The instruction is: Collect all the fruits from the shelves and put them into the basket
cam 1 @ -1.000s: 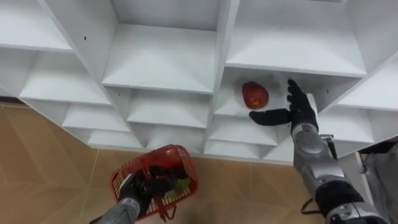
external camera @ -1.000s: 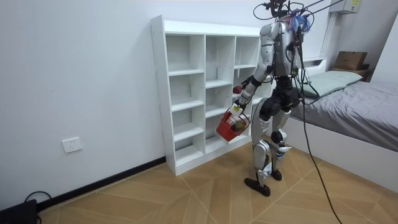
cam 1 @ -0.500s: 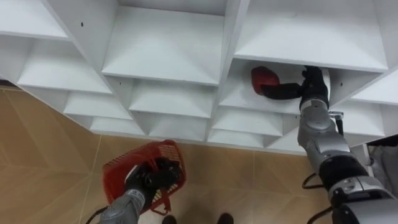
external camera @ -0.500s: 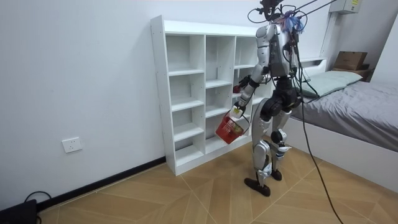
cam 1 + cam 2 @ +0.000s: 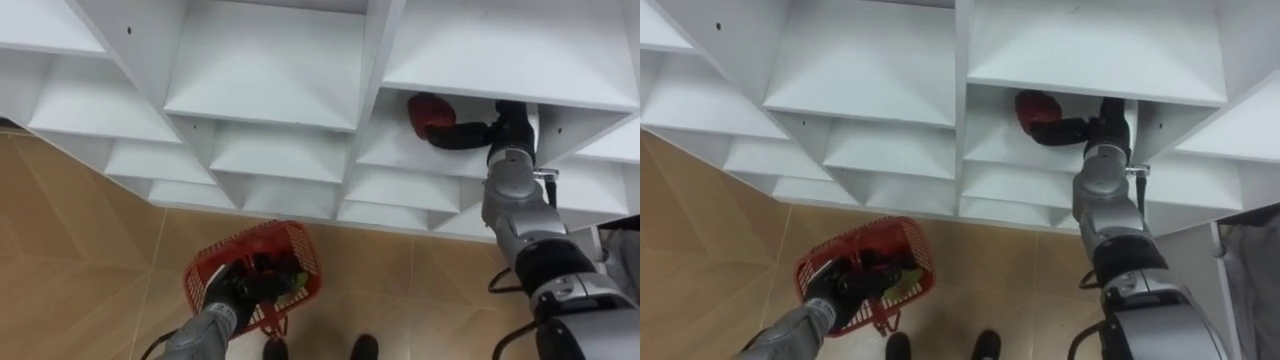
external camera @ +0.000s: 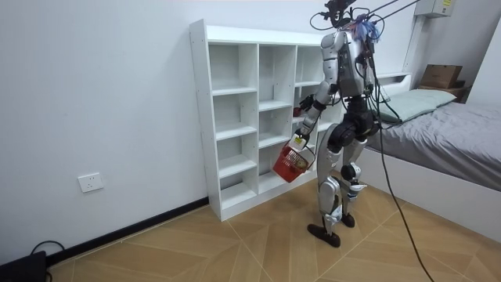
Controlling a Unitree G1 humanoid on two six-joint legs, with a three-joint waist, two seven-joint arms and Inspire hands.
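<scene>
The right hand (image 5: pixel 503 126) touches the red fruit (image 5: pixel 426 109); its grip, I cannot tell. The left hand (image 5: pixel 230 295) is closed round the basket (image 5: pixel 299 246).

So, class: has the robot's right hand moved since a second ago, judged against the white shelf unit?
Yes. The right hand has gone from in front of the white shelf unit into its compartment, up to the round red fruit.
</scene>
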